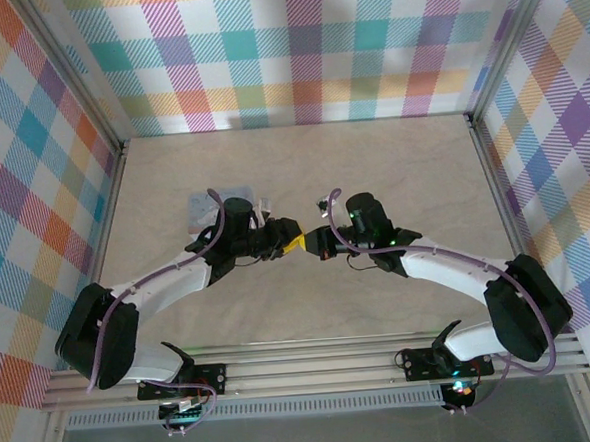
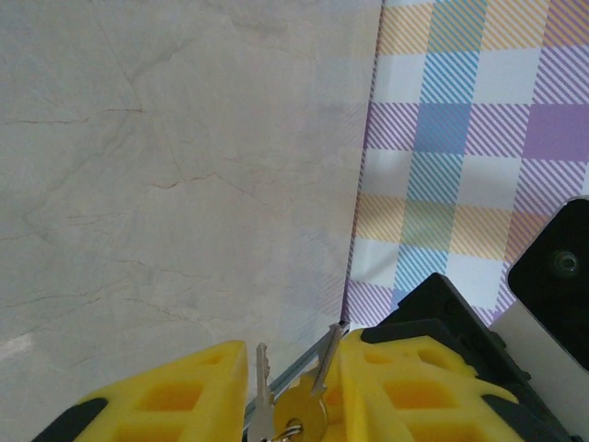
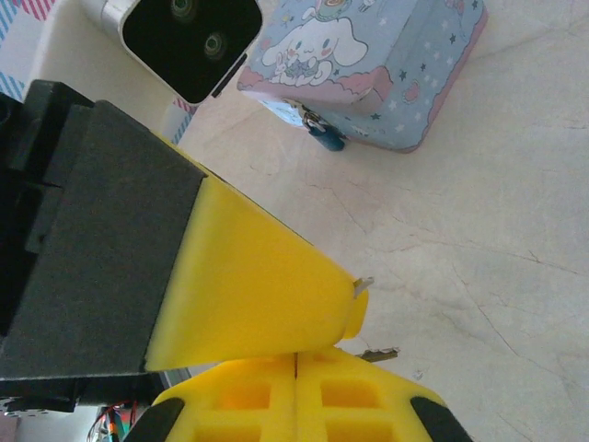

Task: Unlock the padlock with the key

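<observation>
Left gripper (image 1: 294,244): yellow fingers (image 2: 175,396) sit a narrow gap apart. The key (image 2: 262,387) and a second key (image 2: 322,364) with a brass-coloured head stand in that gap, blades pointing out past the fingertips. The contact point is cut off at the frame edge, so I can't tell if it's clamped on them or just around them.

Right gripper (image 1: 320,241): meets the left one tip to tip. Its pads (image 3: 239,396) are pressed flat together with no gap at the seam and nothing visible between them. The left gripper's finger lies across just beyond its fingertips. One key tip (image 3: 363,284) pokes out at that finger's end and another sits just past the right fingertips; can't tell which key is which.

Padlock (image 3: 327,138): small dark bluish body, well ahead of the right gripper and beyond the left finger. It hangs at the near face of the pale blue cartoon tin (image 3: 386,64), touching it. The tin rests on the table (image 3: 479,230); from above it is beside the left arm's wrist, behind the left gripper.
</observation>
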